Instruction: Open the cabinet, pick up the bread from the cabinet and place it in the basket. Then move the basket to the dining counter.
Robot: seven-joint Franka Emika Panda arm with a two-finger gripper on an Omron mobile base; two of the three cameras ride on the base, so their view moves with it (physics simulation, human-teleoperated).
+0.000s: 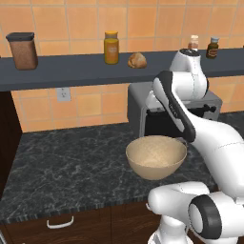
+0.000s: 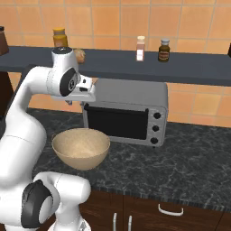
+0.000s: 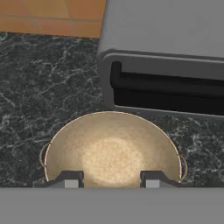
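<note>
Basket [image 3: 113,151] | upright, mouth up | round | on black counter [image 1: 66,167]

Arm folded high, claw pointing down

The white arm rises from the base, bends at its dark elbow and doubles back toward the wall, wrist turned downward. In the hand view the claw [image 3: 109,179] shows two dark fingertips [image 3: 71,180] parted, nothing between them.
</note>
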